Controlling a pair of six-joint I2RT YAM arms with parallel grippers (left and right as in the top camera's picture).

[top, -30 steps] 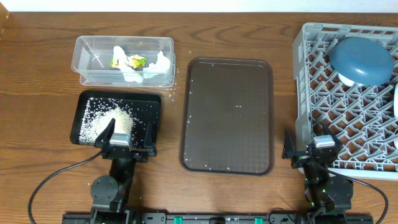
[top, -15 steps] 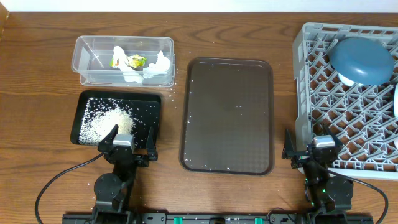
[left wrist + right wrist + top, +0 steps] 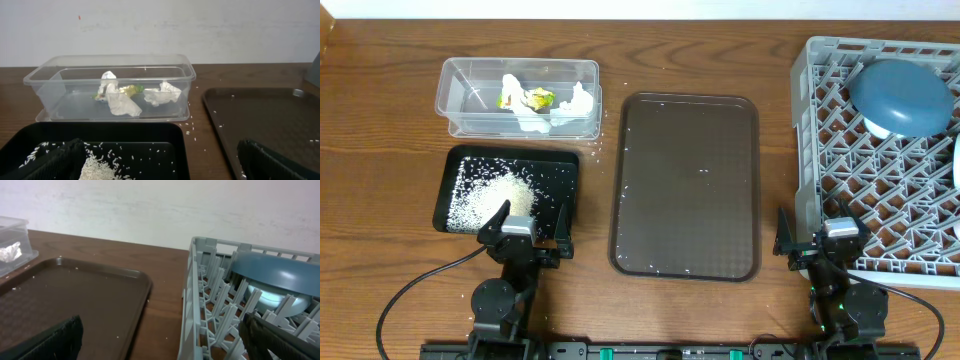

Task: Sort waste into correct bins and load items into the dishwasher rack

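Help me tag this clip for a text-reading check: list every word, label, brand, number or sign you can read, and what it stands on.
None can be read in any view.
Yellow-green wrapper in the clear tub: may carry print, but it is too small and crumpled to read.
Black tray, brown serving tray, dishwasher rack, dark blue dish: no markings visible.

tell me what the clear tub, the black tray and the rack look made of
Clear tub: likely thin glossy plastic; the tissues show through its walls. Black tray: probably plastic, smooth, with a rounded raised rim. Rack: looks like matte grey moulded plastic, an open lattice of pegs.
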